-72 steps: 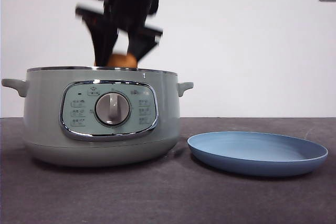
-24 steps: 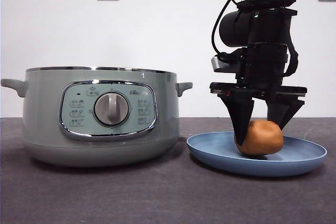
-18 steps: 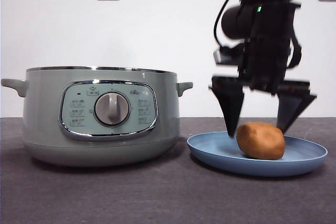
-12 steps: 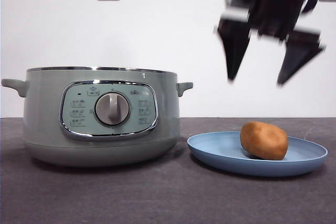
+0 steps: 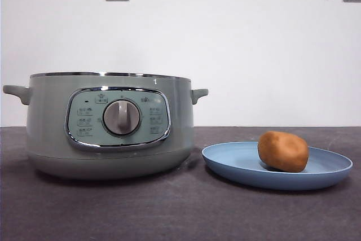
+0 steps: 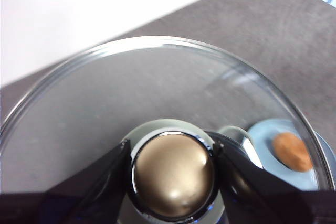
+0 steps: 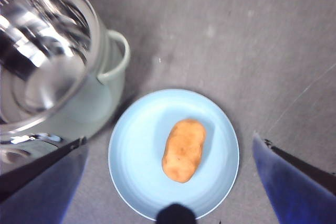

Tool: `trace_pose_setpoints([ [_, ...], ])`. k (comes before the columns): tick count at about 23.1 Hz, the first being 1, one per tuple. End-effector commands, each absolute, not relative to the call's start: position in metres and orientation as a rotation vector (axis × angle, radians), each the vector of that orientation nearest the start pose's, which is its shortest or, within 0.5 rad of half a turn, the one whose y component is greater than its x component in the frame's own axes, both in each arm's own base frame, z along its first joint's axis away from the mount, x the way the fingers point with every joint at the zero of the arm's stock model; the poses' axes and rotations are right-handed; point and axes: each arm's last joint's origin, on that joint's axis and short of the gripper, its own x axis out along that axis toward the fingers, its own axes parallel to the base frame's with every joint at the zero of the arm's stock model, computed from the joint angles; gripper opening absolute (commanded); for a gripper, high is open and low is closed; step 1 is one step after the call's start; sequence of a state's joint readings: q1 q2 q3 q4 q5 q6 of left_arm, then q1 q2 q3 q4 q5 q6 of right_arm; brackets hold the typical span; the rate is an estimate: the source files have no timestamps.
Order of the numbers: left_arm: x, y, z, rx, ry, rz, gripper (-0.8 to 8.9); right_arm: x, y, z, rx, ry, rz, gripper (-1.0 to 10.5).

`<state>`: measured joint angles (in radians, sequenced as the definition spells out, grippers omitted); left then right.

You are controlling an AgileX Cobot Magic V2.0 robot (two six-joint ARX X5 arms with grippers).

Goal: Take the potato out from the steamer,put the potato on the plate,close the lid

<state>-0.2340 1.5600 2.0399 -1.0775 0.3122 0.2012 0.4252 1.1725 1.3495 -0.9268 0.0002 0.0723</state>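
Though matte, potato (image 5: 283, 151) smooth, brown-orange, oval.

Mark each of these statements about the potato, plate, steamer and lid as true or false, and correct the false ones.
1. The potato lies on the plate. True.
2. The lid sits closed on the steamer. False: the steamer is open, and the left gripper holds the lid by its knob, up in the air.
3. The right gripper grips the potato. False: its fingers are spread wide, high above the plate, touching nothing.
4. The plate stands beside the steamer, on the table. True.
5. A second potato is in the steamer. False: the right wrist view shows only bare metal inside.
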Motion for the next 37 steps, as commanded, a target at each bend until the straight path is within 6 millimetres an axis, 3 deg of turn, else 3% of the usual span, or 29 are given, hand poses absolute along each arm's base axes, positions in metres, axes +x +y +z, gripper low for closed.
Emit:
trace_pose_setpoints([
  [1,0.286,-0.079,0.465,0.159,0.546,-0.622,-0.08,0.187,0.085,0.390,-0.060,0.716,0.370,5.3],
  [6,0.304,-0.090,0.427,0.127,0.588,-0.634,-0.08,0.167,0.076,0.401,-0.038,0.666,0.368,5.3],
  [8,0.313,-0.097,0.402,0.115,0.601,-0.642,-0.08,0.161,0.073,0.402,-0.033,0.673,0.364,5.3],
  [14,0.319,-0.128,0.346,0.102,0.594,-0.689,-0.08,0.157,0.071,0.401,-0.032,0.703,0.359,5.3],
  [18,0.314,-0.139,0.332,0.170,0.636,-0.596,-0.08,0.157,0.071,0.400,-0.033,0.705,0.359,5.3],
  [23,0.314,-0.139,0.327,0.184,0.644,-0.571,-0.08,0.157,0.071,0.400,-0.034,0.705,0.359,5.3],
  [29,0.308,-0.137,0.290,0.190,0.752,-0.575,-0.08,0.157,0.071,0.400,-0.045,0.703,0.364,5.3],
  [37,0.300,-0.134,0.283,0.199,0.864,-0.575,-0.08,0.157,0.071,0.400,-0.048,0.703,0.365,5.3],
])
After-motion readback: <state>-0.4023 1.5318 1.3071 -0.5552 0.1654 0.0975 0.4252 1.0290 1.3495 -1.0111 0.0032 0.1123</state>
